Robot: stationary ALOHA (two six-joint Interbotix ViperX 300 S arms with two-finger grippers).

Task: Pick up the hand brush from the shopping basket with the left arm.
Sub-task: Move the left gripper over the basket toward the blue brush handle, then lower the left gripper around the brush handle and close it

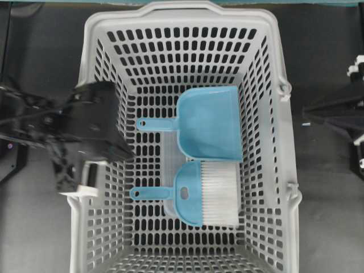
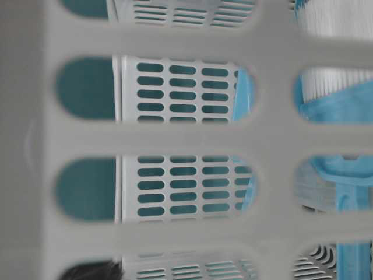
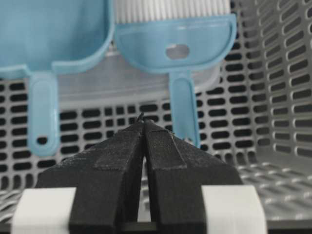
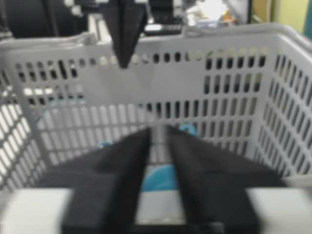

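Note:
The light blue hand brush lies on the floor of the grey shopping basket, white bristles to the right, thin handle pointing left. In the left wrist view the brush is ahead and its handle runs down just right of my fingertips. My left gripper reaches over the basket's left wall, above the floor, shut and empty. My right gripper stays outside the basket's right wall, its jaws close together with nothing between them.
A light blue dustpan lies just behind the brush, handle also pointing left. A translucent flat container lies under both. The basket's left wall is below the left gripper; the table-level view looks through the slotted wall.

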